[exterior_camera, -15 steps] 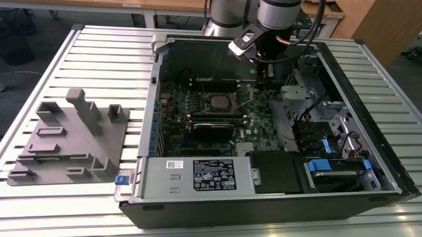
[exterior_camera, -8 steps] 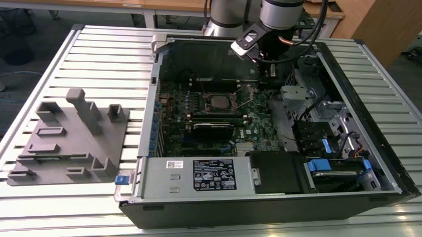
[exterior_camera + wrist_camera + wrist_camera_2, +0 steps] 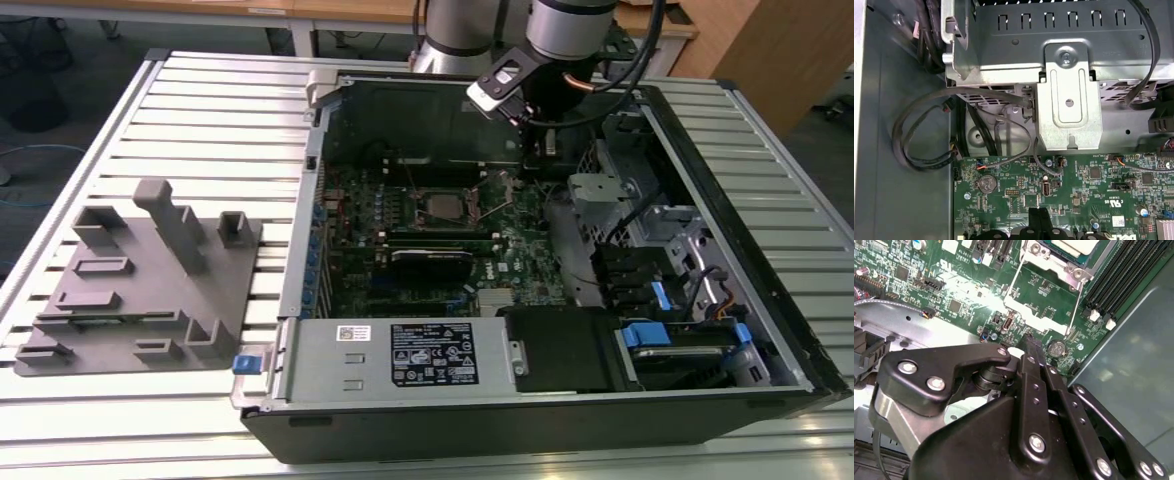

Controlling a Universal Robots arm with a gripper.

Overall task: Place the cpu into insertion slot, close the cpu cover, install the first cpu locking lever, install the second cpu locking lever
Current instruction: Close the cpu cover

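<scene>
Cpu [image 3: 1076, 244] isn't in my jaws, they're pinched together with nothing between them. Gripper [image 3: 1031, 344] is down inside the pc case [image 3: 534, 420], tips over the green motherboard [image 3: 959, 290] right next to the coin cell battery [image 3: 1055, 347]; can't tell if they touch the board. Just past that is the cpu cover [image 3: 1026, 310], swung open so I see green board through its window. Beyond it, the cpu sits silver face up in the insertion slot [image 3: 1072, 271], with the black memory slots [image 3: 1124, 275] alongside. In the exterior view the case lies open on a slatted metal table [image 3: 134, 100], and a grey fixture block [image 3: 134, 280] sits on the exterior view's left.
</scene>
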